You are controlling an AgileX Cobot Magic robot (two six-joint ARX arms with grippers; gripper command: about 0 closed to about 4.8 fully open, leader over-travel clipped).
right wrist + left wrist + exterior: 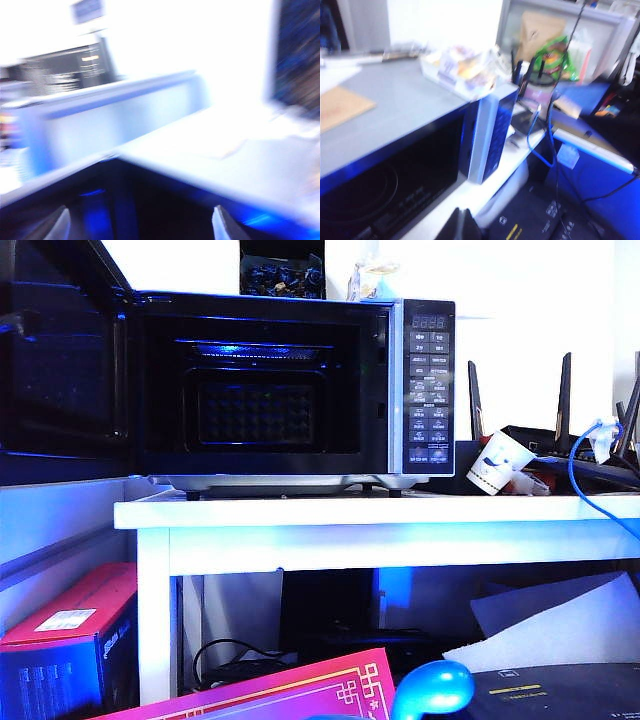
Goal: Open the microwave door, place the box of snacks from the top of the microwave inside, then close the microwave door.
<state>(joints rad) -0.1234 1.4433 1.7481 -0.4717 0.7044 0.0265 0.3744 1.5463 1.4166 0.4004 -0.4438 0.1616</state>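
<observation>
The black microwave stands on a white table with its cavity showing. The microwave door is swung open to the left. On its top at the right lies the pale box of snacks. The left wrist view looks down over the microwave's grey top at the box of snacks near the far corner. My left gripper is shut and empty, high in front of the microwave. My right gripper is open with nothing between its fingers; its view is motion-blurred. Neither gripper shows in the exterior view.
A dark box of blue-wrapped pieces also sits on the microwave. On the white table to the right are a paper cup, a router with tall antennas and a blue cable. A red box lies below.
</observation>
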